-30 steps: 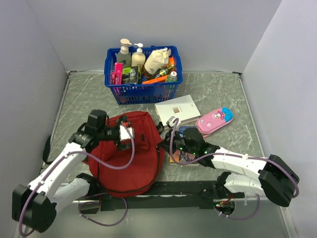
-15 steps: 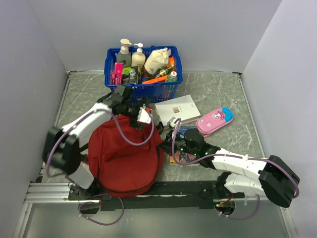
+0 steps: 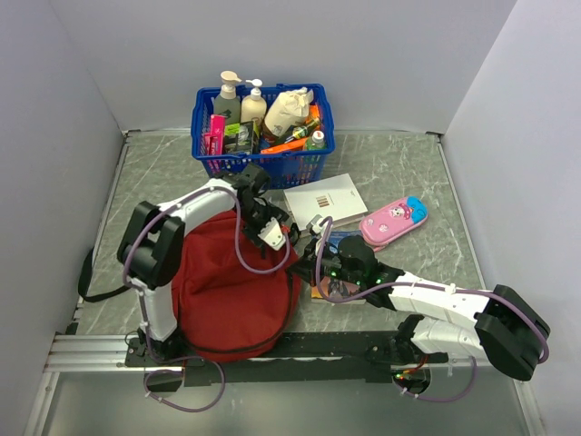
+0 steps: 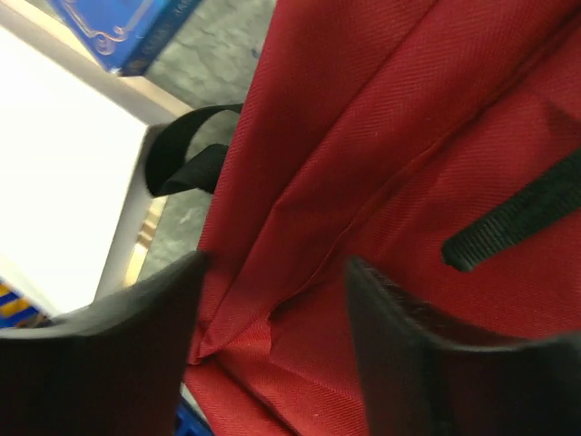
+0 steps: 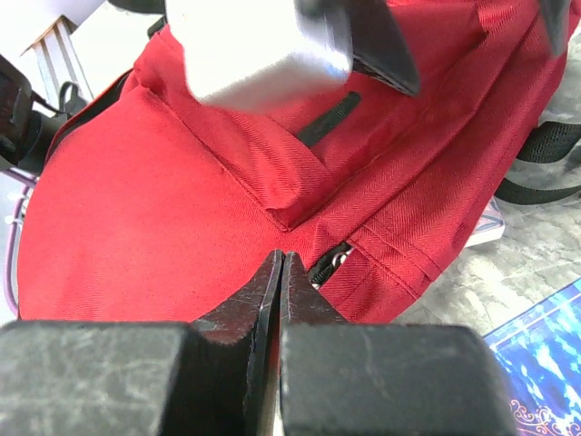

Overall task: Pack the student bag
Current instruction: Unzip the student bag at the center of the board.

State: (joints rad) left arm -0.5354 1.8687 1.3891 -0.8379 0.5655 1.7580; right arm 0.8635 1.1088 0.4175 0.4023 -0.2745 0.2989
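The student bag (image 3: 227, 291) is seen lying on the table (image 3: 408, 173) at the near-left, between the 2 arm bases and a blue basket (image 3: 263, 168) of bottles. Its zip looks closed in the right wrist view.

The left arm is raised from its base, arched over the bag's far side and bent back down, so that the left pincer (image 3: 275, 238) is held above the bag's far-right corner. In its wrist view the left pincer (image 4: 272, 272) is shown spread wide, with nothing gripped. Red fabric (image 4: 381, 163) and a black strap loop (image 4: 186, 159) are seen beneath it.

The right arm is stretched low across the table toward the left, over a blue book (image 3: 338, 243). The right pincer (image 3: 300, 263) is set against the bag's right edge. Its fingers (image 5: 272, 300) are pressed fully together just beside the zip pull (image 5: 334, 261). Whether any fabric is pinched cannot be told.

A white book (image 3: 325, 198) and a pink pencil case (image 3: 393, 219) are left on the table to the right of the bag.
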